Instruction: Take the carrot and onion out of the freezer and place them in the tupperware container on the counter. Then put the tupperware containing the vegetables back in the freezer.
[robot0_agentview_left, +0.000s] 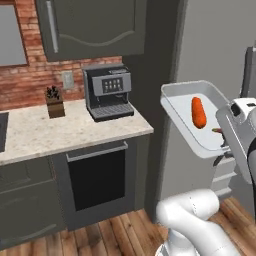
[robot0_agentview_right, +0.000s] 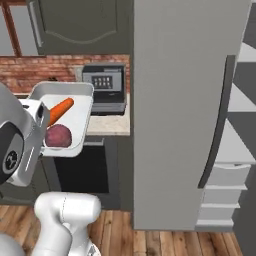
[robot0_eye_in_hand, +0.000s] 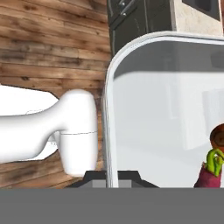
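Between the counter (robot0_agentview_left: 75, 130) and the freezer (robot0_agentview_right: 185, 100), the tupperware container (robot0_agentview_left: 185, 107) hangs in mid-air, gripped by its near rim and tilted a little in the left base view. The gripper (robot0_eye_in_hand: 113, 177) is shut on that rim: in the hand view its dark finger tips pinch the tray's edge at 6 o'clock, with the pale floor of the tray running away toward 1 o'clock. Both vegetables ride inside. The carrot (robot0_agentview_right: 61, 110) lies toward the far end, at about 12 o'clock from the onion (robot0_agentview_right: 58, 135), which sits close to the wrist; in the hand view the onion peeks in at 4 o'clock. So the loading looks finished, and the step in hand seems to be the last one, carrying the filled tray back to the freezer. From the right base view the freezer stands at 3 o'clock of the tray, its grey door (robot0_agentview_right: 175, 60) swung out toward the robot with the long dark handle (robot0_agentview_right: 217, 125) on its edge, and pale shelves (robot0_agentview_right: 225, 175) showing past it. The next move likely calls for swinging the tray around that door edge, levelling it so nothing rolls out, then sliding it onto a shelf before letting go. A coffee machine (robot0_agentview_left: 107, 92) and a knife block (robot0_agentview_left: 55, 101) stand on the counter, well apart from the tray.
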